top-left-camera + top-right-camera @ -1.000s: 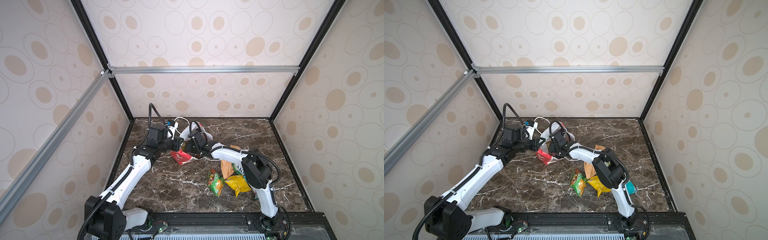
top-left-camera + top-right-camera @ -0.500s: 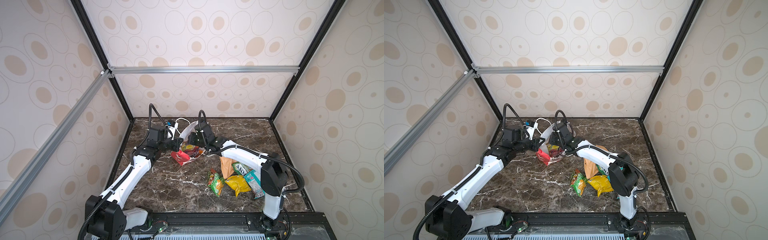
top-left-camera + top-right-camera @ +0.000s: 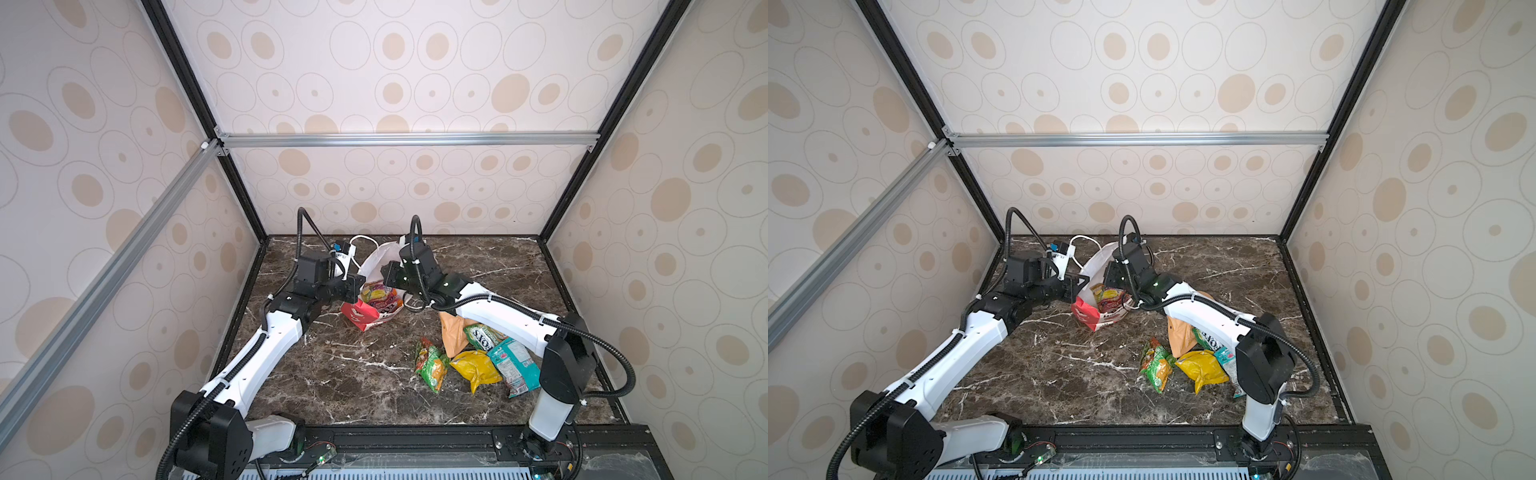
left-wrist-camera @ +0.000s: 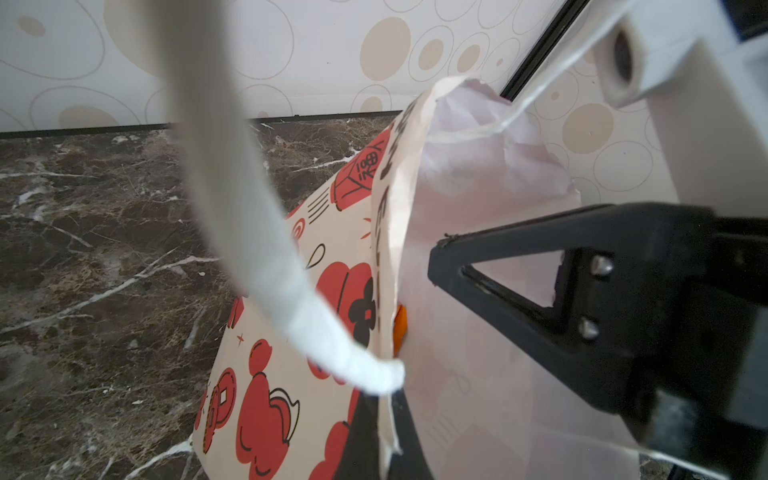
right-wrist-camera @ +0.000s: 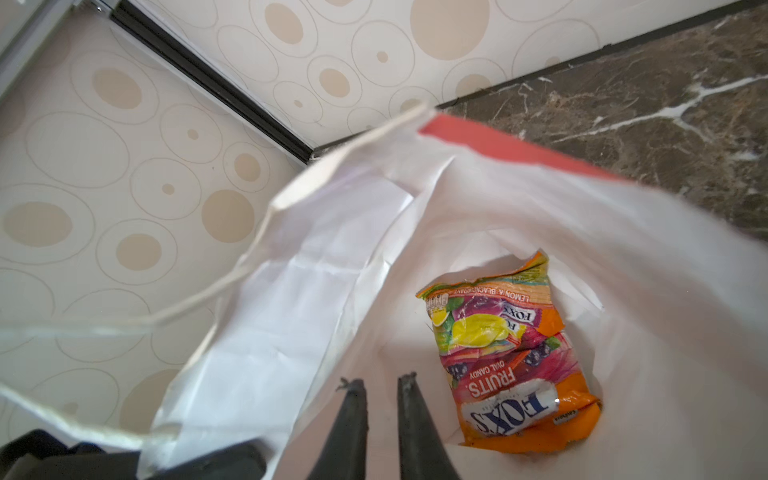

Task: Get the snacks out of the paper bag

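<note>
The paper bag (image 3: 360, 315) (image 3: 1087, 316) stands tilted at the back of the marble floor, mouth up. My left gripper (image 4: 384, 411) is shut on its rim, as also seen in a top view (image 3: 353, 286). An orange FOX'S packet (image 5: 507, 365) (image 3: 378, 296) lies inside on the white bottom. Well above that packet, at the bag mouth, my right gripper (image 5: 378, 384) has its jaws a little apart and holds nothing. The other snacks lie on the floor to the right: a tan kraft pouch (image 3: 451, 336), green FOX'S (image 3: 480, 336), teal (image 3: 513, 365), yellow (image 3: 476, 368) and green-and-red (image 3: 430, 363).
A white cord handle (image 4: 232, 208) of the bag hangs loose across the left wrist view. My right forearm (image 3: 498, 316) passes just over the snacks on the floor. The back wall and the black corner post (image 3: 249, 208) stand close behind the bag.
My right arm has swung its elbow out to the right, uncovering the teal packet. Its gripper has lifted at the bag mouth and its jaws have parted slightly. The left gripper keeps its hold.
</note>
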`<act>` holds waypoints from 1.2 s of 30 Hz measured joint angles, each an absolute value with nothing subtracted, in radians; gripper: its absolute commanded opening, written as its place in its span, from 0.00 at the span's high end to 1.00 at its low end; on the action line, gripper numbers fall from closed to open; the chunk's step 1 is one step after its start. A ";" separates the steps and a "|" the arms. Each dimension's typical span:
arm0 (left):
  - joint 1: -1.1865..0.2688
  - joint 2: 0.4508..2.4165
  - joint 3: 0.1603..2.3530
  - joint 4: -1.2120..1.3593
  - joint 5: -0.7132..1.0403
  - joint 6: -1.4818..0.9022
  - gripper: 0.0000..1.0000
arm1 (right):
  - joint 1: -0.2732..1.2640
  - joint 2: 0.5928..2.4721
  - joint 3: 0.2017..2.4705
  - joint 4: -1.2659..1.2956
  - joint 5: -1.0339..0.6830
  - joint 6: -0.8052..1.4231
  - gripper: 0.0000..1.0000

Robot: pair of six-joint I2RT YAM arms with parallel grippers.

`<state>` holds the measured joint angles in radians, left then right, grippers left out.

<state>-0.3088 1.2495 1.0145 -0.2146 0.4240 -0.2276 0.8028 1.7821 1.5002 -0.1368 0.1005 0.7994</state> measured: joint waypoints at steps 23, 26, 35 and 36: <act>-0.367 1.275 1.011 -0.107 0.244 -0.400 1.00 | 0.796 1.963 1.637 -0.378 0.122 0.828 0.38; -0.368 1.275 1.016 -0.103 0.217 -0.416 1.00 | 0.796 1.951 1.600 -0.389 0.143 0.812 0.38; -0.378 1.286 1.019 -0.072 0.214 -0.415 1.00 | 0.796 1.913 1.473 -0.302 0.166 0.711 0.38; -0.377 1.291 1.020 -0.063 0.221 -0.413 1.00 | 0.797 1.913 1.470 -0.295 0.169 0.701 0.38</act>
<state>-0.3775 1.2907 1.0199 -0.0628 0.2207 -0.4126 0.7967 1.9129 1.4700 -0.2951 0.1688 0.7013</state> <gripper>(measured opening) 0.047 0.618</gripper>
